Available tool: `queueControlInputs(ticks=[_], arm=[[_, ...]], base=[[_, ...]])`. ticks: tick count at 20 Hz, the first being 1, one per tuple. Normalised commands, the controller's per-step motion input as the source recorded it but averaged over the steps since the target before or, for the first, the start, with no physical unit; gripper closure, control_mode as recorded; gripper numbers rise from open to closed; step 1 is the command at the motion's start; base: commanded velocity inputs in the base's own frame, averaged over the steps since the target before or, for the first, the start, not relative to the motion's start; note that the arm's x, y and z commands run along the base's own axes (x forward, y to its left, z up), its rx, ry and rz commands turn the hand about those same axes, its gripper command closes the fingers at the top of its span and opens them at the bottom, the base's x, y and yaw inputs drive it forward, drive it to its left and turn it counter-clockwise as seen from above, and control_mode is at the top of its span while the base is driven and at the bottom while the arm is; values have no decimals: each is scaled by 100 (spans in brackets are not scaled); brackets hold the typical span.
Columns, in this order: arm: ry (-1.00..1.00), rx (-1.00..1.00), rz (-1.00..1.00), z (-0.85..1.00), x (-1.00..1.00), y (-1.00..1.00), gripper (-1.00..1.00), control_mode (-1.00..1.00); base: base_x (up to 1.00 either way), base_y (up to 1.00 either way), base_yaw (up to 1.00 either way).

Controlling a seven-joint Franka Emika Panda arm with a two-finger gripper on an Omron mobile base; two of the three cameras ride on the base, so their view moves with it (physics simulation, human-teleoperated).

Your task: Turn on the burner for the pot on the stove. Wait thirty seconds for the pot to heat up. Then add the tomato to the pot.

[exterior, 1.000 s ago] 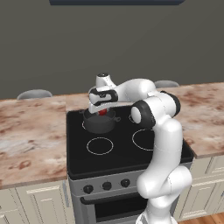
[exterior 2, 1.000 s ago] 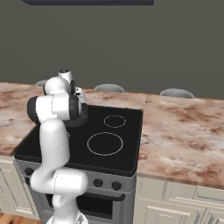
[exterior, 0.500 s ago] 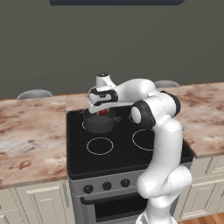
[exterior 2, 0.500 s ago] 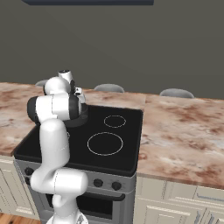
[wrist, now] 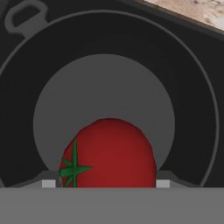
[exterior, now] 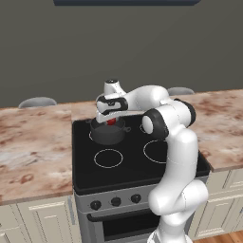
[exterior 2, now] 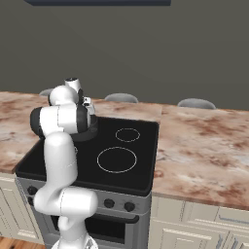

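Observation:
The small dark grey pot (exterior: 108, 135) stands on the back left of the stove (exterior: 123, 173); its burner ring is mostly hidden beneath it. My gripper (exterior: 110, 120) hangs just over the pot's mouth, pointing down, shut on the red tomato (exterior: 111, 122). In the hand view the tomato (wrist: 111, 153) with its green stem sits between my fingertips (wrist: 48, 183), above the grey pot floor (wrist: 105, 87) and inside the rim (wrist: 199, 74). One pot handle (wrist: 19, 15) shows at the upper left.
White rings mark the front left (exterior: 108, 158) and front right (exterior: 159, 151) of the black glass. Black knobs (exterior: 116, 201) line the steel front. Marble counters flank the stove on the left (exterior: 33, 147) and right (exterior: 223, 123).

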Motion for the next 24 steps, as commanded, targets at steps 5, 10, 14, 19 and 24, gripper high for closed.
queueControlInputs(ticks=[5, 10, 14, 19, 24], arm=[[0, 0, 0, 0, 0, 0, 100, -100], [0, 0, 0, 0, 0, 0, 100, -100], [0, 0, 0, 0, 0, 0, 100, -100], [0, 0, 0, 0, 0, 0, 100, -100], [0, 0, 0, 0, 0, 0, 100, -100]], base=[[0, 0, 0], [0, 0, 0], [0, 0, 0], [0, 0, 0], [0, 0, 0]])
